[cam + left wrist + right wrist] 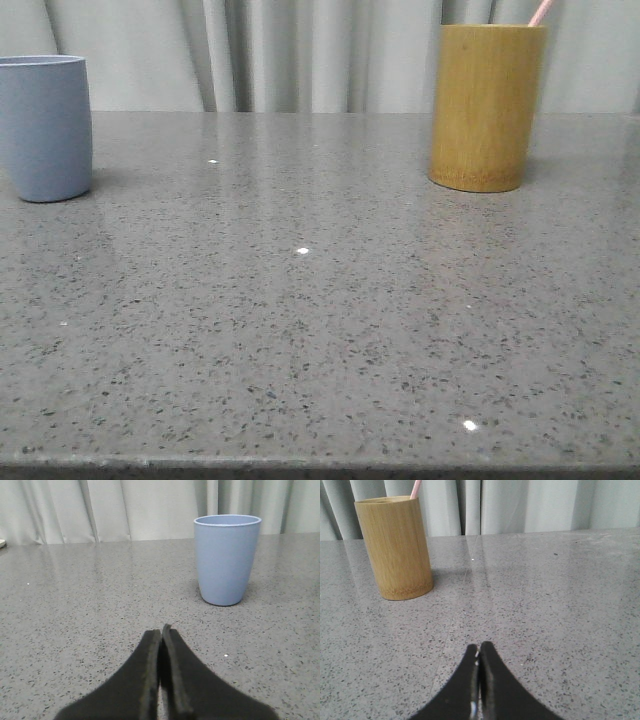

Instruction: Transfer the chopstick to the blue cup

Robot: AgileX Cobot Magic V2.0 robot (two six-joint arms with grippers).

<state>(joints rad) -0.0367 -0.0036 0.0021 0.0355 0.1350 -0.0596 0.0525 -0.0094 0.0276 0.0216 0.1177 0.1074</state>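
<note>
The pale grey-blue cup (42, 127) stands upright at the far left of the table; the left wrist view has the blue cup (227, 559) ahead of my left gripper (161, 632), which is shut with nothing in it. The pink chopstick (541, 12) leans out of the yellow-brown bamboo cup (486, 106) at the far right, only its top end showing. In the right wrist view the chopstick (415, 488) pokes above the bamboo cup (396, 548). My right gripper (479, 649) is shut and empty, low over the table, short of that cup.
Both cups stand on a speckled grey stone tabletop (320, 300). Pale curtains (300, 50) hang behind its far edge. The table's front edge (320, 465) runs along the bottom of the front view.
</note>
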